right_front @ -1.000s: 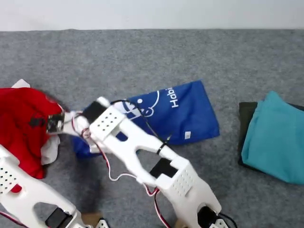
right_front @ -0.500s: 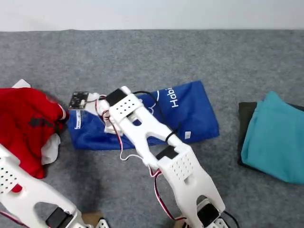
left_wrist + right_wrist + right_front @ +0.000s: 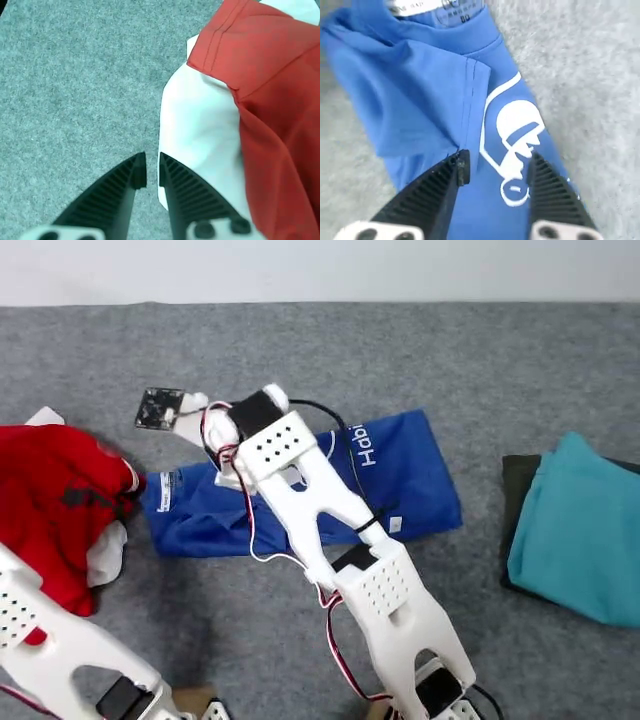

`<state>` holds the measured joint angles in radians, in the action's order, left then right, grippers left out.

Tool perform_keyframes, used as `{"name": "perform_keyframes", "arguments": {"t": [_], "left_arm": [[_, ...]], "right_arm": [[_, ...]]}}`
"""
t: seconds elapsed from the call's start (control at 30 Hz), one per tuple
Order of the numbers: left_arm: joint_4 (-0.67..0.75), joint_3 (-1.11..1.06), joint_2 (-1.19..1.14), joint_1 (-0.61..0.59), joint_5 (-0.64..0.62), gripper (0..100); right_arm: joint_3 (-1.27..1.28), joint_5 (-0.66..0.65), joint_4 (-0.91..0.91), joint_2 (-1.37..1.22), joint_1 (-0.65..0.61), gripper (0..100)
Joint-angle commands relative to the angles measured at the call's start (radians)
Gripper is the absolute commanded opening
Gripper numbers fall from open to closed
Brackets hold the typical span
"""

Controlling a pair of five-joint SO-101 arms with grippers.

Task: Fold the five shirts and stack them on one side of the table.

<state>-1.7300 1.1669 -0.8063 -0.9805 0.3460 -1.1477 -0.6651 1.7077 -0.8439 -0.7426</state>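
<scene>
Right gripper [image 3: 499,164] hangs open over the blue shirt [image 3: 400,485], lying mid-table between the red shirt [image 3: 50,500] and the teal shirt [image 3: 570,530]; I judge a square pinch on the sleeve hem [image 3: 469,92] would fold it cleanly.

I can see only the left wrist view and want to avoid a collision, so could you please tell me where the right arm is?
Observer: The right gripper hangs open just above the blue shirt, mid-table.
Operator: How does that shirt lie?
Observer: As a long strip, with its collar label end toward the red shirt.
Operator: Is anything stacked already?
Observer: A teal shirt lies on a dark shirt at the side of the table opposite the red shirt.
</scene>
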Motion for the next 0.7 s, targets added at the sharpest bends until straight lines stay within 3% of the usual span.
{"name": "perform_keyframes", "arguments": {"t": [0.0, 0.03, 0.37, 0.67], "left_arm": [[-0.009, 0.01, 0.075, 0.002, 0.009, 5], [-0.009, 0.01, 0.075, 0.002, 0.009, 5], [-0.008, 0.008, 0.075, 0.002, 0.009, 5], [-0.008, 0.01, 0.075, -0.003, 0.009, 5]], "right_arm": [[-0.097, -0.003, 0.093, 0.03, -0.067, 3.5], [-0.08, -0.003, 0.093, 0.047, -0.074, 0.2], [0.292, -0.006, 0.056, 0.163, -0.209, 1.0], [0.175, -0.132, -0.245, -0.035, -0.038, 1.0]]}}
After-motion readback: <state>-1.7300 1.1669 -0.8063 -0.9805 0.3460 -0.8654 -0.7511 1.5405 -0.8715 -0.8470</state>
